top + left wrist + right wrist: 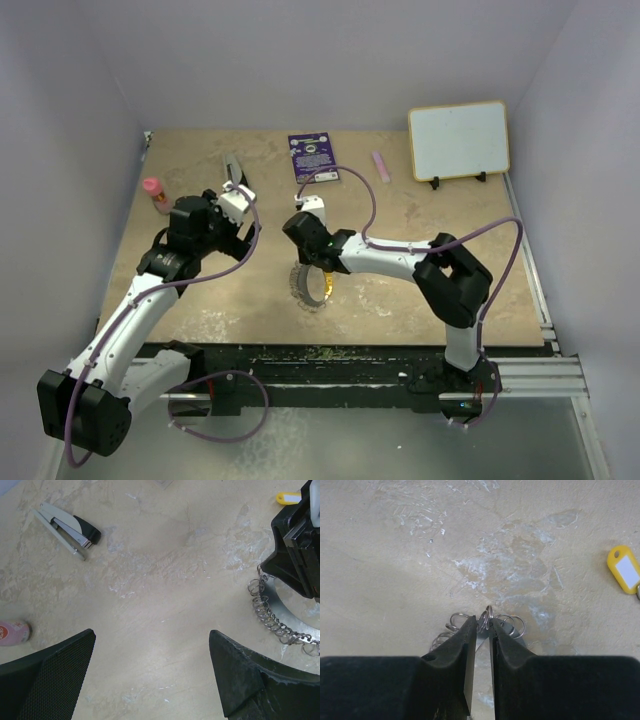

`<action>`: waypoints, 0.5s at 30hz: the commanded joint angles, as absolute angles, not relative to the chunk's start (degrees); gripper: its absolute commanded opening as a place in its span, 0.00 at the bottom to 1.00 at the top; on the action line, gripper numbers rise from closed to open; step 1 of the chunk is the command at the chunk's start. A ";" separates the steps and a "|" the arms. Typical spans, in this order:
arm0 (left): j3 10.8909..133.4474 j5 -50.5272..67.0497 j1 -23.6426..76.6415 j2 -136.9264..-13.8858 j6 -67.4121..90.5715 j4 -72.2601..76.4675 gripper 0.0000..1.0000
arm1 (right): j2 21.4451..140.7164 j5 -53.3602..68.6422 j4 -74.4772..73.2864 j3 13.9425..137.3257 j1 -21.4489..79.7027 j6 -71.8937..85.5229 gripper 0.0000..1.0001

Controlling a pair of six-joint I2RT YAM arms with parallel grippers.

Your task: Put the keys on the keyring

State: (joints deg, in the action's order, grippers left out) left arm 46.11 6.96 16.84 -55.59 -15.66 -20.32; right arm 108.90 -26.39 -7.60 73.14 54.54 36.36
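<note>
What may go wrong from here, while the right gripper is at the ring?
1. The right gripper has yet to grip the keyring, its thin coils at the very fingertips; it may slip out on lifting.
2. The yellow-headed key lies beyond the right gripper as the left wrist camera sees it; the open, empty left gripper might bump that arm when reaching.

Stapler [65, 529], pink bottle [155, 193], whiteboard [458, 140]

Keyring [505, 625] partly hidden by right pincer [479, 625], key [624, 569] edge-cropped
</note>
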 commanded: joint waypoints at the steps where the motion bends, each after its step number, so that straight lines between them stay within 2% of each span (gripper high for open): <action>1: 46.58 8.01 16.19 -54.87 -16.00 -19.22 0.98 | 109.41 -24.97 -6.49 74.61 55.15 37.16 0.20; 15: 46.45 8.44 15.87 -54.93 -16.00 -19.28 0.98 | 112.47 -24.74 -7.63 74.96 55.28 39.77 0.25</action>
State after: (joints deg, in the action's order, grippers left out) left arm 46.11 7.33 16.49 -55.59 -15.66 -20.67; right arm 112.20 -24.45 -7.20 73.17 55.02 38.15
